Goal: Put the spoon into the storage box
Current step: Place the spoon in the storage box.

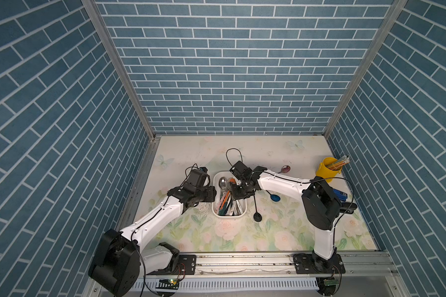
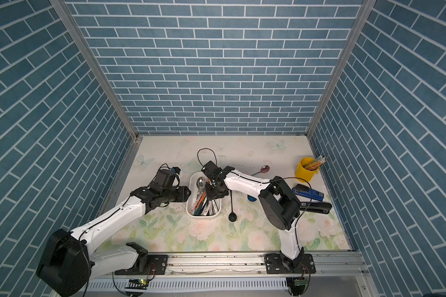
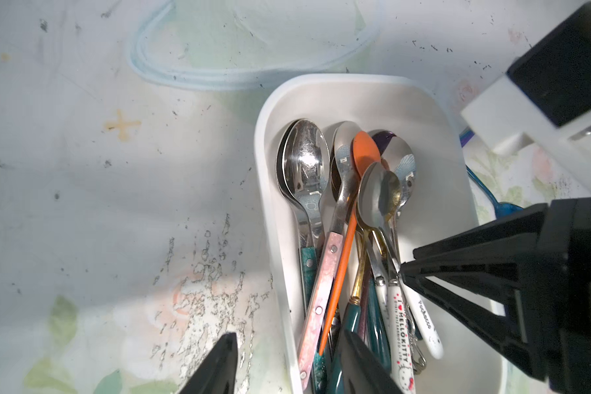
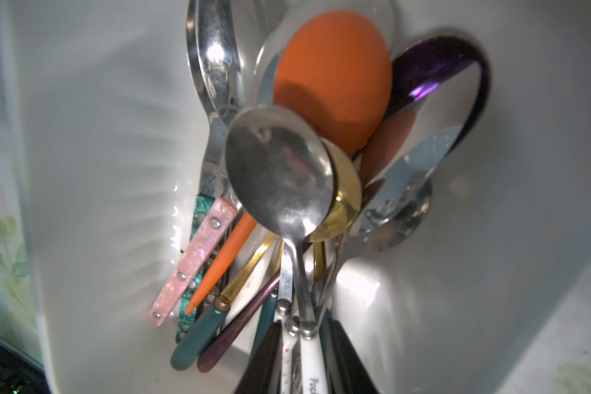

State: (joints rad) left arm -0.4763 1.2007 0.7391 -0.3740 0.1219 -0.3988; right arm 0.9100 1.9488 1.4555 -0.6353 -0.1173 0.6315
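Note:
The white storage box [image 1: 229, 216] [image 2: 202, 215] [image 3: 263, 143] stands mid-table and holds several spoons. On top of that pile lies a spoon [image 4: 280, 170] [image 3: 377, 191] with a silver bowl and a white handle. My right gripper [image 4: 304, 327] [image 1: 236, 194] [image 2: 211, 195] reaches down into the box. Its jaws stand slightly open either side of the white handles, with a thin gap on one side. My left gripper [image 3: 290, 336] [image 1: 215, 194] is open astride the box's left wall, one finger outside over the table and one above the handles, holding nothing.
On the table right of the box lie a black spoon [image 1: 257, 217], a blue spoon [image 1: 274, 197] and, further back, a purple spoon [image 1: 285, 169]. A yellow cup of pencils [image 1: 328, 169] stands at the back right. A blue stapler [image 2: 308, 192] and a black stapler [image 2: 317, 207] lie beside the right arm.

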